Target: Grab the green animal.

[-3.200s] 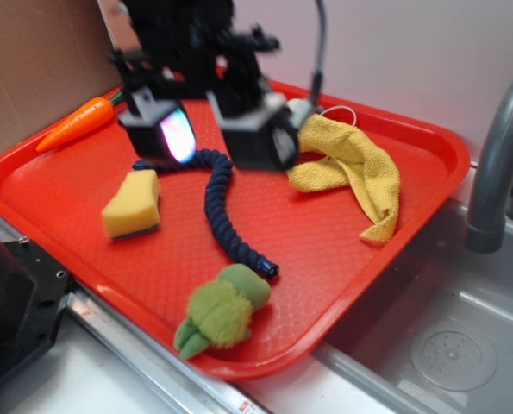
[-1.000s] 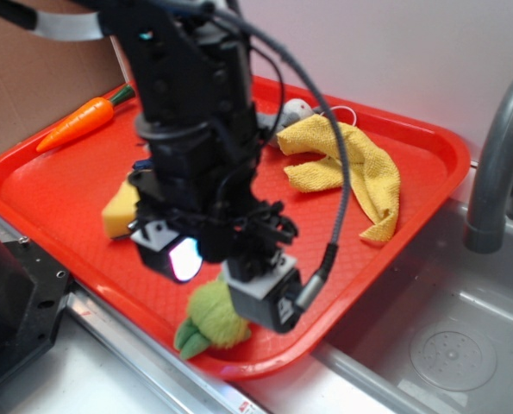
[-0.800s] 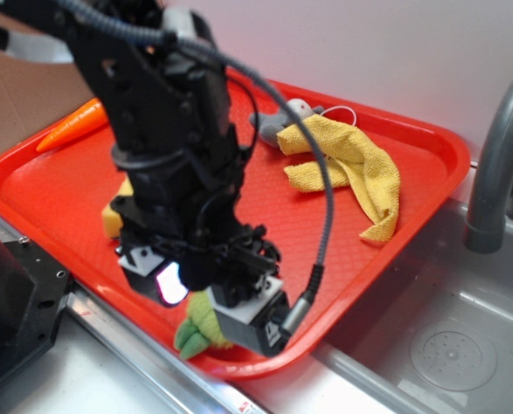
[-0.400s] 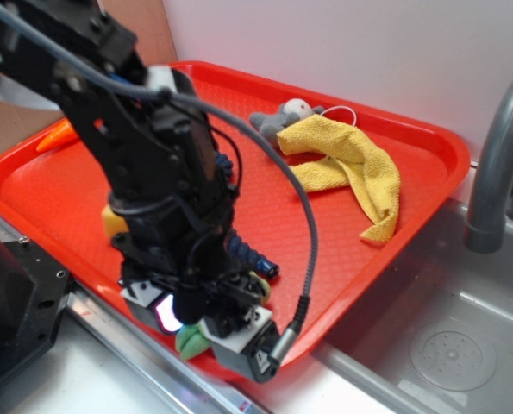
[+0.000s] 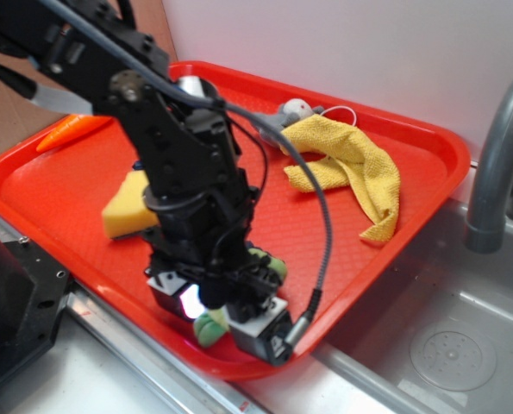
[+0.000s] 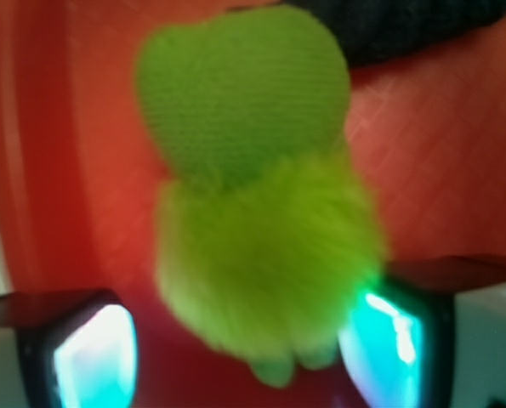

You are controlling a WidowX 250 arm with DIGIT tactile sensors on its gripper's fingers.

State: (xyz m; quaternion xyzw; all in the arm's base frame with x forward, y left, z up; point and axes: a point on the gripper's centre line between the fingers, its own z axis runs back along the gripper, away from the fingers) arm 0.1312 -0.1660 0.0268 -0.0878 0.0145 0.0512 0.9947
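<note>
The green animal (image 6: 261, 246) is fuzzy plush with a smoother knit end, lying on a glossy, diamond-textured red plastic tray (image 5: 394, 198) well away from a yellow terry cloth (image 5: 359, 168).

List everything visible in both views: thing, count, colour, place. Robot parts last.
Fuzzy plush green animal: one, lime, tray's near edge, between the claw's fingers.
Foam sponge: one, yellow, tray's left.
Plastic carrot: one, orange, far-left rim.
Terry cloth: one, yellow, tray's far right.
Small plush animal: one, grey, beside the cloth.
Plastic tray: one, red, on the counter.
Faucet: one, grey, right.
Claw: one, black, straddling the green animal.
</note>
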